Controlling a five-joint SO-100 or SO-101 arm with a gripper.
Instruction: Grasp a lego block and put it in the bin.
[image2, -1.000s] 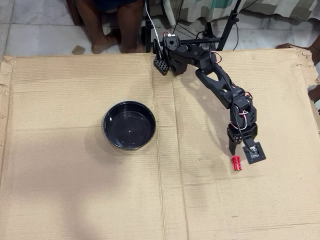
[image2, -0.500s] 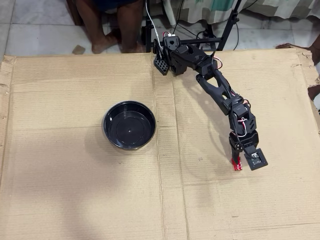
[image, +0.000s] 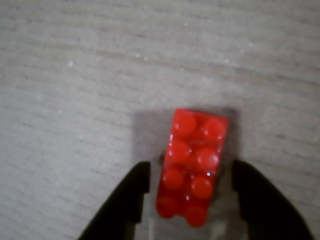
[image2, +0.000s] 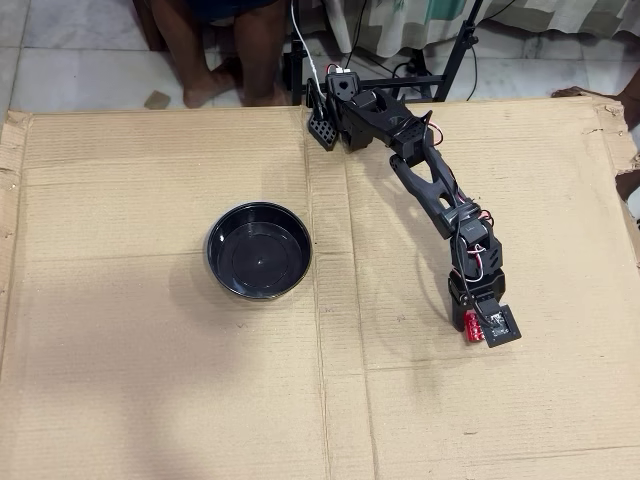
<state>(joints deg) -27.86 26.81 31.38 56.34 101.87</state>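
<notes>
Cardboard sheet (image2: 150, 380), bare legs (image2: 225, 50).

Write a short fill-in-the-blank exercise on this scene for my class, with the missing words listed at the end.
1. In the wrist view, the lego block between the open gripper fingers is coloured ____.
2. In the overhead view, the black bin has ____ inside it.
3. The sheet under the bin is made of ____.
4. In the overhead view, the bin lies to the ____ of the gripper.

Missing words: red; nothing; cardboard; left
</notes>
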